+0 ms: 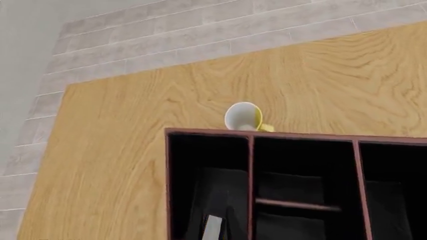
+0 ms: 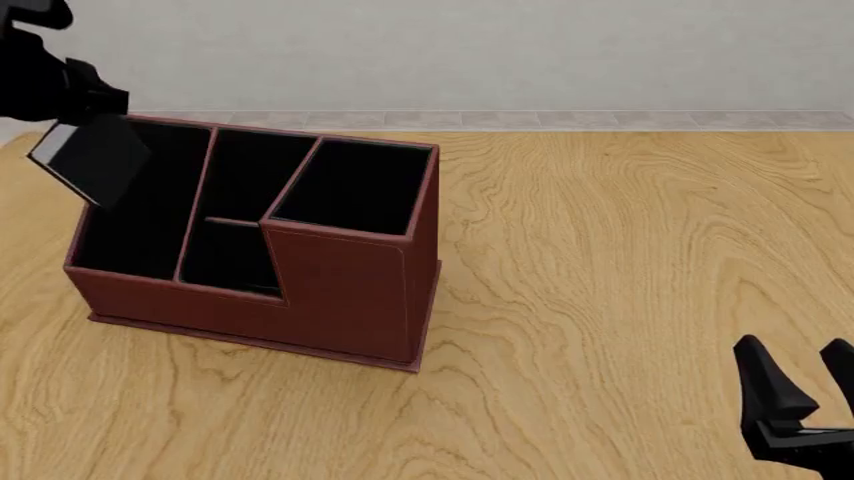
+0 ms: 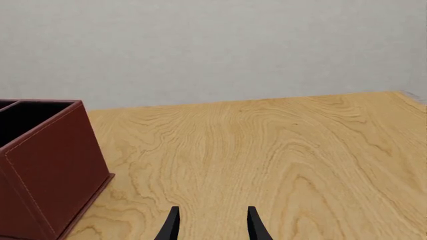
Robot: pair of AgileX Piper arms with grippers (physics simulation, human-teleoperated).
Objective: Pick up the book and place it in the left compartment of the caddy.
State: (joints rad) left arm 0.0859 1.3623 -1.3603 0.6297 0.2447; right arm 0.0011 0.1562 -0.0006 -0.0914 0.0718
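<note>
- Caddy [image 2: 347, 290] stands on the table [image 2: 614, 260], left of centre in the front view; stepped front wall, tall square slot at its right end.
- Left gripper [image 2: 83, 100] sits at the top-left corner of the front view, above the caddy's left end. Fingers mostly lost against the black arm; they are closed on the book.
- Book [image 2: 91, 160] hangs tilted from the left gripper, one corner up at the fingers, the lower part dipping over the left compartment [image 2: 140, 215]. White page edge visible along its upper-left side.
- Cannot tell whether the book touches the compartment wall or floor; the black cover merges with the black lining.
- Left wrist view looks down into the caddy [image 1: 253, 137]: a pale strip, apparently the book's [image 1: 212, 227] page edge, shows low in the end slot [image 1: 207, 190]. Gripper fingers not distinguishable there.
- Mug [image 1: 243, 117], white outside and yellow inside, stands upright on the table just beyond the caddy's far wall; seen only in the left wrist view.
- Right gripper [image 2: 798, 385] is at the lower-right corner of the front view, well apart from the caddy.
- Right wrist view: its two fingers [image 3: 172, 225] are spread with bare table between them, holding nothing; caddy's tall end [image 3: 47, 165] is off to one side.
</note>
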